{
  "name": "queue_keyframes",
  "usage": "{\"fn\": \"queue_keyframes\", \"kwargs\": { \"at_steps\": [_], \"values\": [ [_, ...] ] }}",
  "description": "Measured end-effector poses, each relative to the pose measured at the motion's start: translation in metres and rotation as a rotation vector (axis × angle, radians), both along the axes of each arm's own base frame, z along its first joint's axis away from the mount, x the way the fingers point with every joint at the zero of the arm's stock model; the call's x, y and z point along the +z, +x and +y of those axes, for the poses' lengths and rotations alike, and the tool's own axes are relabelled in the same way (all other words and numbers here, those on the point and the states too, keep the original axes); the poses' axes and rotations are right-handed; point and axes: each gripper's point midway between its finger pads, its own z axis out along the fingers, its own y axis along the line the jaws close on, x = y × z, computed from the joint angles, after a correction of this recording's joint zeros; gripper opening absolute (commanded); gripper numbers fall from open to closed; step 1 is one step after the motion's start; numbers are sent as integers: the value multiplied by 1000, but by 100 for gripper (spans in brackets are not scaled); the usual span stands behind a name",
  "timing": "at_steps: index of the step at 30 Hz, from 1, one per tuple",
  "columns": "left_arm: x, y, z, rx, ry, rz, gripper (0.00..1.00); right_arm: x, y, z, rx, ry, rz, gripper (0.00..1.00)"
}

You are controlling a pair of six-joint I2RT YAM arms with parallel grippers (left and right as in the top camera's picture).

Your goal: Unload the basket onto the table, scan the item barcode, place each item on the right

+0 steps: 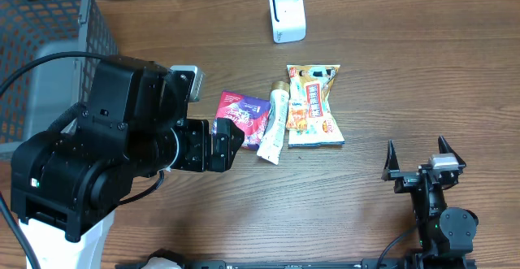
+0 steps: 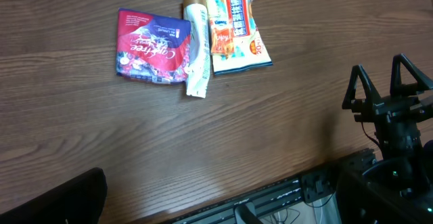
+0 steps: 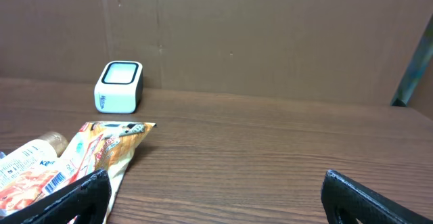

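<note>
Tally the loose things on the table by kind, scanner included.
Bags: 2, the pink bag and the orange bag
Tube: 1
Scanner: 1
Total: 4

table (image 1: 455,74): matt wood grain | snack packet (image 1: 313,106): glossy plastic film | scanner (image 1: 287,15): smooth white plastic

You have dark wood table (image 1: 341,212). White scanner box (image 1: 287,15) sits at far edge, well apart from rest. Mid-table, side by side, touching: red-purple pantyliner pack (image 1: 244,113), white tube (image 1: 275,127), orange snack packet (image 1: 314,106).
</note>
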Motion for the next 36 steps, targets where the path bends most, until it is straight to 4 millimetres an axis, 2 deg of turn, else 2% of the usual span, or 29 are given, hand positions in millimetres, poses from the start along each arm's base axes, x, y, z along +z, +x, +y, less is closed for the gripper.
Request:
{"fn": "queue_keyframes", "kwargs": {
  "at_steps": [6, 11, 13, 16, 19, 23, 27, 30, 33, 36],
  "values": [
    [0, 0, 0, 1, -1, -1, 100, 0, 0, 0, 0, 0, 0, 100],
    [9, 10, -1, 23, -29, -80, 100, 0, 0, 0, 0, 0, 0, 100],
    [6, 2, 7, 47, -38, -97, 100, 0, 0, 0, 0, 0, -2, 100],
    [-13, -16, 27, 113, -38, -105, 100, 0, 0, 0, 0, 0, 1, 100],
    [-30, -19, 35, 146, -48, -148, 100, 0, 0, 0, 0, 0, 1, 100],
    [-55, -15, 29, 89, -82, -268, 100, 0, 0, 0, 0, 0, -1, 100],
    [-64, -9, 27, 40, -105, -435, 100, 0, 0, 0, 0, 0, 1, 100],
    [-77, -7, 37, 75, -104, -513, 100, 0, 0, 0, 0, 0, -1, 100],
    [-100, -2, 52, 142, -90, -550, 100, 0, 0, 0, -1, 0, 0, 100],
    [-121, 2, 55, 155, -88, -539, 100, 0, 0, 0, 0, 0, 0, 100]
  ]
}}
